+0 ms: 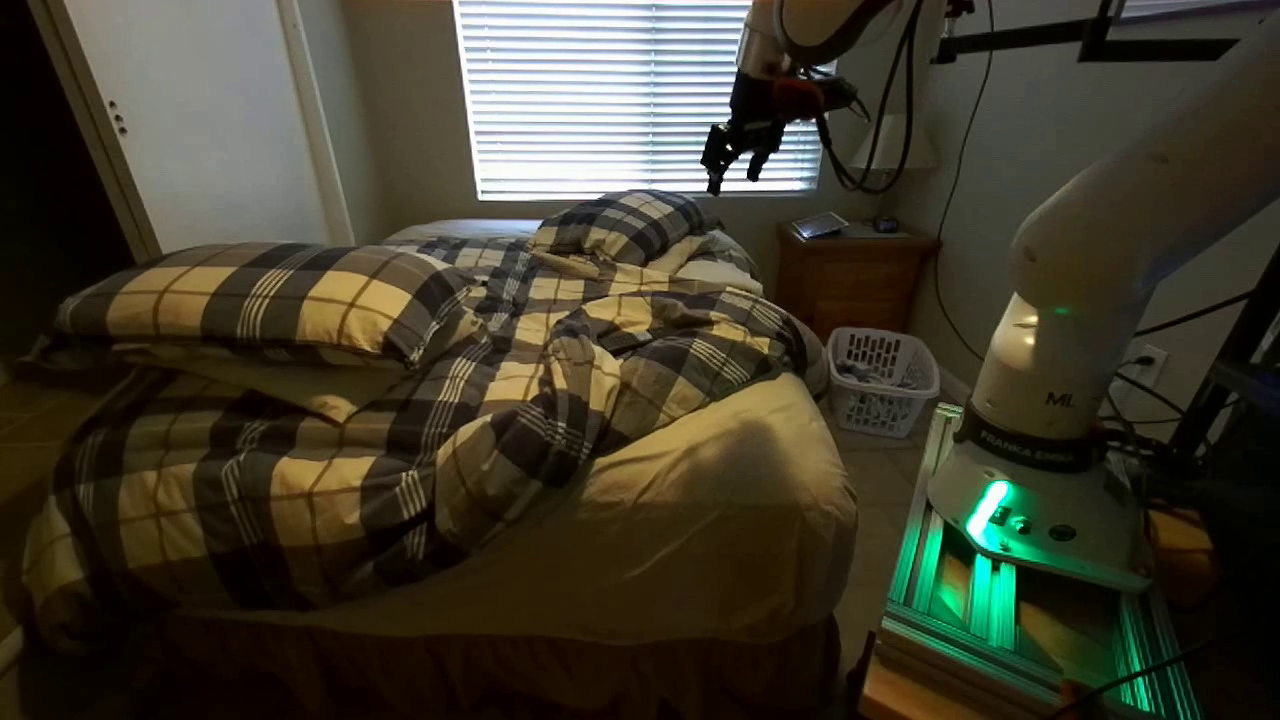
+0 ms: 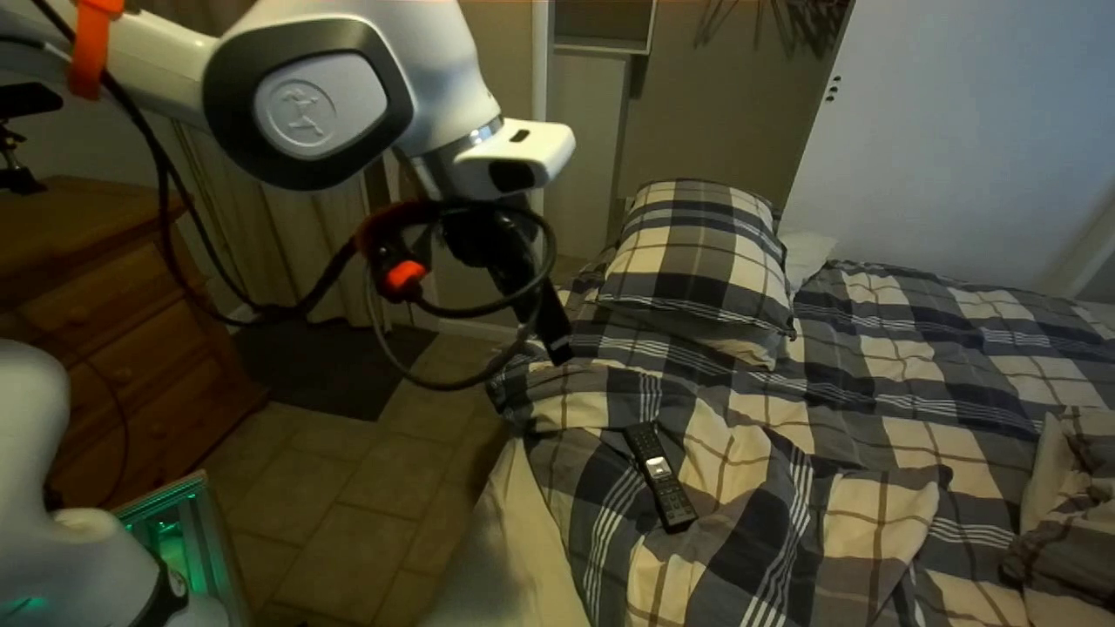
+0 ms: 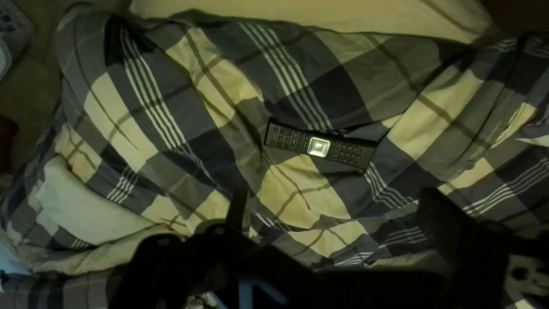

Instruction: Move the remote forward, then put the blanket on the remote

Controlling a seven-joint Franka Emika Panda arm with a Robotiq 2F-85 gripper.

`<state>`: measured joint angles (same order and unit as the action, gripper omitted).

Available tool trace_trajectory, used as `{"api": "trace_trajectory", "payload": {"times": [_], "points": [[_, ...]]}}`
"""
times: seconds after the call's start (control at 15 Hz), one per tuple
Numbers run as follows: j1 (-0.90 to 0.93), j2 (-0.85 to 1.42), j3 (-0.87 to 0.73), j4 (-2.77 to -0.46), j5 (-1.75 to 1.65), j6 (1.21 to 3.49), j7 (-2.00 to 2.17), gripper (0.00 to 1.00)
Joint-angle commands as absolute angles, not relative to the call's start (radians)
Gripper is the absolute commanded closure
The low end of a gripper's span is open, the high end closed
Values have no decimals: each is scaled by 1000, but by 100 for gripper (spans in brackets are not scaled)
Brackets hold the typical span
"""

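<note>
The black remote (image 3: 319, 147) with a silver centre pad lies face up on the blanket (image 3: 300, 189) in the wrist view. It also shows in both exterior views, as a small dark bar (image 1: 625, 342) and more fully (image 2: 662, 477). The plaid blanket spreads rumpled over the bed in both exterior views (image 1: 290, 480) (image 2: 880, 435), with folds around the remote. My gripper (image 1: 735, 180) is open and empty, in the air well above the bed. In the wrist view its two fingers (image 3: 332, 197) stand wide apart, with only blanket seen between them, below the remote in the picture.
A plaid pillow (image 1: 270, 295) lies on the bed, and another plaid pillow (image 1: 630, 225) lies near the window. A white laundry basket (image 1: 885, 400) and a wooden nightstand (image 1: 850, 270) stand beside the bed. A bare sheet (image 1: 700, 520) shows along the bed's near edge.
</note>
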<state>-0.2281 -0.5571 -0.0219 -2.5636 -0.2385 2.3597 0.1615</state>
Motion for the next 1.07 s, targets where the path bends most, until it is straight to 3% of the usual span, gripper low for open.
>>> {"api": "trace_trajectory", "payload": {"times": [0.0,0.4,1.0], "points": [[-209,-408,-71,-2493,-295,2439,-10,0],[-180,-265,-110,-2407,-322,2352,-275,0],[-137,-93,-137,-2342,-351,2467,-576,0]]}}
